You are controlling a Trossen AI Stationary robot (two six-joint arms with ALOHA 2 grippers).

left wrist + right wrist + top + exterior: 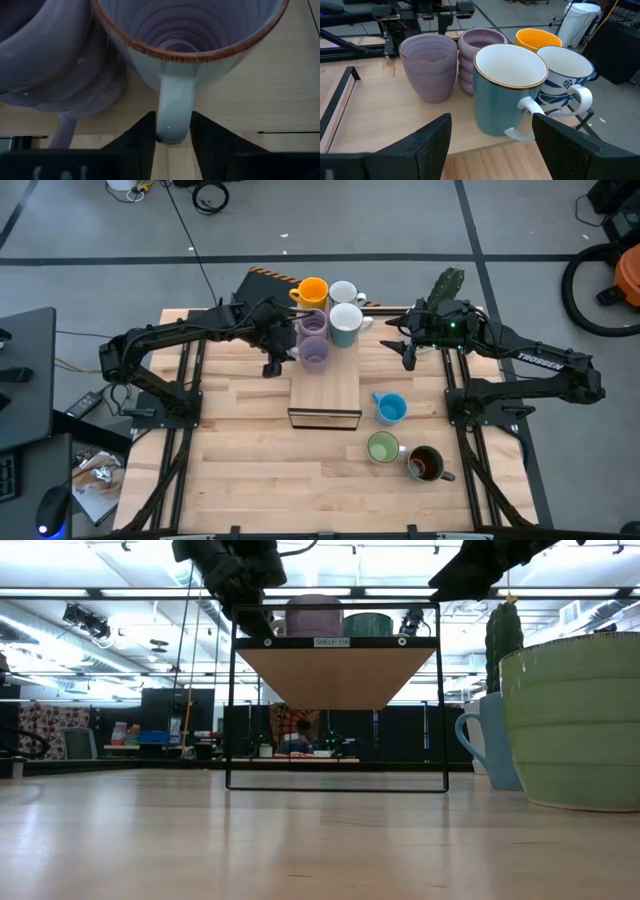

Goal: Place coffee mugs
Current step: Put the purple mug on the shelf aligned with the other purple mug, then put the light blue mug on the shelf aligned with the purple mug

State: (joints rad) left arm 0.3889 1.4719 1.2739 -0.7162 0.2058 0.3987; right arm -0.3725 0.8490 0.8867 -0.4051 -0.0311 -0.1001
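Observation:
A wooden-topped wire shelf (325,390) carries five mugs: orange (312,290), white patterned (343,292), a teal one with a white inside (346,322), and two purple (312,326) (314,353). My left gripper (282,352) is at the nearer purple mug (190,30), opening around its handle. My right gripper (408,352) hangs open just right of the shelf, facing the teal mug (507,90) without touching it. Blue (390,408), green (382,448) and dark brown (425,464) mugs stand on the table. My left gripper is letting go of the nearer purple mug's handle (175,107), still between its two fingers (142,140), at the loop's outer end. It comes from the table's left, slanting steeply down. The mug stands upright on the shelf top beside the other purple mug (50,55).
A cactus pot (447,283) stands at the far edge, behind my right arm. The shelf's near half is bare wood. The table's near left part (240,470) is free wood. In the low view the green mug (580,720) looms close on the right.

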